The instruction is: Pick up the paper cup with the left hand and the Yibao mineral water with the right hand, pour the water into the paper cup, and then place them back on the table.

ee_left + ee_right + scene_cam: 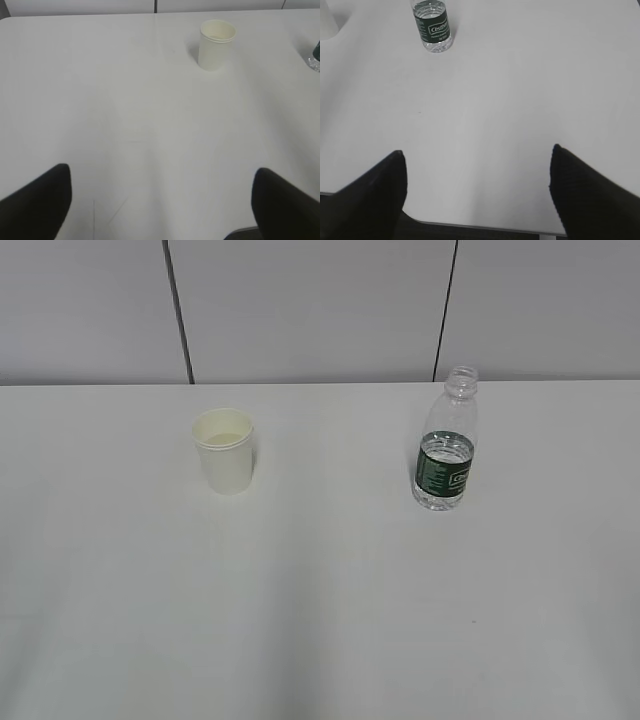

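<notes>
The cream-white paper cup stands upright on the white table, left of centre; it also shows far ahead in the left wrist view. The capless Yibao bottle with its dark green label stands upright to the right, part full; it also shows in the right wrist view. My left gripper is open and empty, high over bare table, well short of the cup. My right gripper is open and empty near the table's front edge, far from the bottle. Neither arm shows in the exterior view.
A grey panelled wall runs behind the table's far edge. The table's front edge shows under the right gripper. The bottle's base peeks in at the right edge of the left wrist view.
</notes>
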